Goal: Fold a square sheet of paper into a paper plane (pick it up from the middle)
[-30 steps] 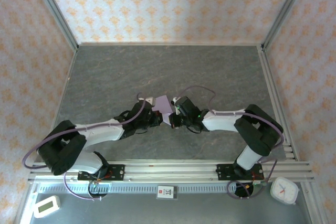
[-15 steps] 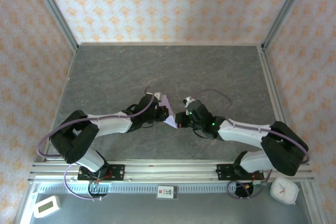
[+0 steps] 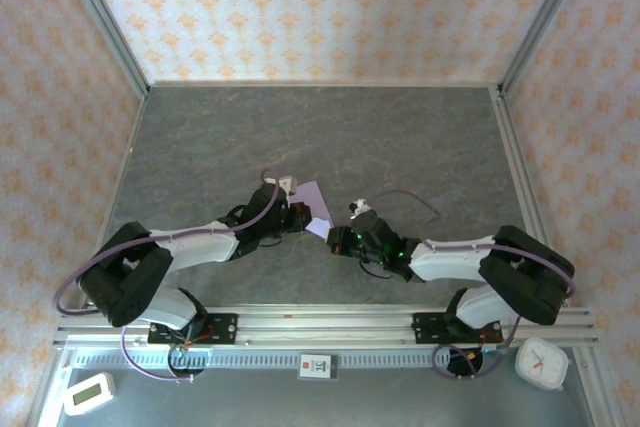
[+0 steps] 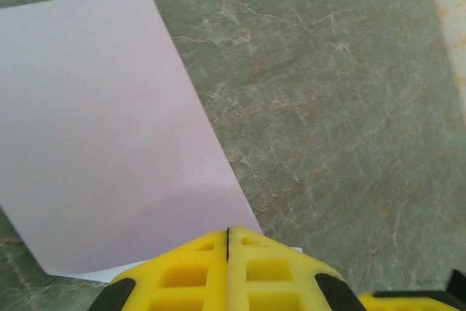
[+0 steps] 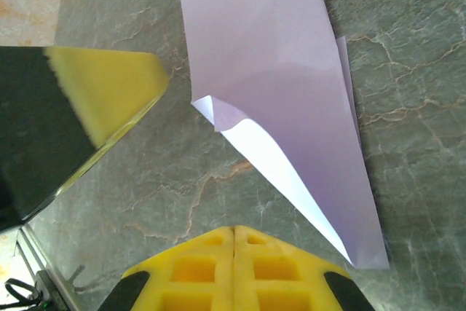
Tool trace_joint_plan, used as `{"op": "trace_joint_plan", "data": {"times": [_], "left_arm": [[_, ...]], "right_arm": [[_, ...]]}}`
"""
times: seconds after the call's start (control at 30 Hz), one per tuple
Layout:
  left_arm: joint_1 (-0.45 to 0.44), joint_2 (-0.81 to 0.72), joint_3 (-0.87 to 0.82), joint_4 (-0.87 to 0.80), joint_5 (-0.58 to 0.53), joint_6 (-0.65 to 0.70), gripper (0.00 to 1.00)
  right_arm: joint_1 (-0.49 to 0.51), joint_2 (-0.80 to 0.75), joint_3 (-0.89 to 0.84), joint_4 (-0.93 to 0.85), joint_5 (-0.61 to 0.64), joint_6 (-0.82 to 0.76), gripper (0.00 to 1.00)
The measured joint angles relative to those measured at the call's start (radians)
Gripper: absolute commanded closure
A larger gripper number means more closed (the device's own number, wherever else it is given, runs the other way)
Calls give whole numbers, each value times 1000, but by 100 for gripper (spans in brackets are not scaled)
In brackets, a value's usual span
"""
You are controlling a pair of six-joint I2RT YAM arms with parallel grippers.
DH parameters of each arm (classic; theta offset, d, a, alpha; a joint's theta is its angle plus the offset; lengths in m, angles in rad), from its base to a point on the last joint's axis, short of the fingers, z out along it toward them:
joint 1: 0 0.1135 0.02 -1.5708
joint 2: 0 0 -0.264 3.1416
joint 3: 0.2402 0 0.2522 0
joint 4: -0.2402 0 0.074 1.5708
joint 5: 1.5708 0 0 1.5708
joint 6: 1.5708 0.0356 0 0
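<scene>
Grey bench (image 3: 400, 147) is carrying the part-folded paper (image 3: 314, 203) mid-surface. Left hand (image 4: 228, 237) is sitting pressed together at its edge; right hand (image 5: 233, 234), also pressed together, is pointing at it from nearby.

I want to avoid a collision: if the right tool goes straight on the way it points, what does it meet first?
Probably the lilac paper: the shut right tool points over a strip of bare table at its lifted near edge. Height is unclear; it might pass above.
</scene>
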Motion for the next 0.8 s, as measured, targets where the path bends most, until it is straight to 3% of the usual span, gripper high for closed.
{"op": "trace_joint_plan", "data": {"times": [0.27, 0.8], "left_arm": [[0, 95, 0, 44, 49, 0, 100], [34, 211, 0, 104, 20, -30, 100]], "right_arm": [[0, 91, 54, 47, 11, 24, 100], [-8, 298, 165, 92, 10, 24, 100]]}}
